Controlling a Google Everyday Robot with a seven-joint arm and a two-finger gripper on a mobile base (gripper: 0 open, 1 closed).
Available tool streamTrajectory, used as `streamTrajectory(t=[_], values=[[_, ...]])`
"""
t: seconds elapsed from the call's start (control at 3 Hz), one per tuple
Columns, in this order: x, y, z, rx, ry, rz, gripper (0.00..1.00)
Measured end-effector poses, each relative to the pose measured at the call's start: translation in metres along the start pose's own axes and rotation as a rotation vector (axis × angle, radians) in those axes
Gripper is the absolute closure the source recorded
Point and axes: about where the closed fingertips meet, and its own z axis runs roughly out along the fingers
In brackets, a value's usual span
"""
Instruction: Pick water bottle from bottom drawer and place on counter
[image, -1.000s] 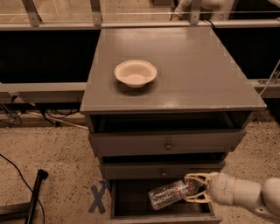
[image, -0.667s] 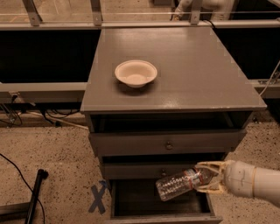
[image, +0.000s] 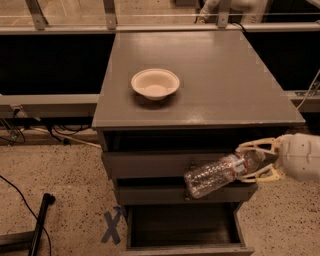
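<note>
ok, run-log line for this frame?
gripper: shut on water bottle, right side | water bottle: tilted, airborne before upper drawers | bottom drawer: open | counter: bowl on it, bottle not placed

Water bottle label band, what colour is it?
Reddish, camera view. The gripper holds the water bottle below the counter.

Bystanders I see: a bowl, a tape mark, a pole and some cables.

A pale bowl (image: 155, 84) stands upright, left of centre. On the speckled floor (image: 70, 175) I see a blue tape X (image: 113, 226) just beside the cabinet, a black pole (image: 40, 225) further left, and dark cables (image: 14, 131) behind. The gripper (image: 243, 163) sits at right, before the shallow drawers (image: 150, 165).
</note>
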Motion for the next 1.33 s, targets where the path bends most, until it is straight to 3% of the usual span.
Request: streamTrajectory(t=[0.33, 0.67, 1.0, 1.33], values=[[-0.013, -0.06, -0.018, 0.041, -0.034, 0.051, 1.0], [-0.011, -0.115, -0.025, 0.129, -0.082, 0.137, 1.0], [-0.004, -0.146, -0.01, 0.201, -0.05, 0.227, 1.0], [0.034, -0.164, 0.023, 0.265, 0.049, 0.333, 1.0]])
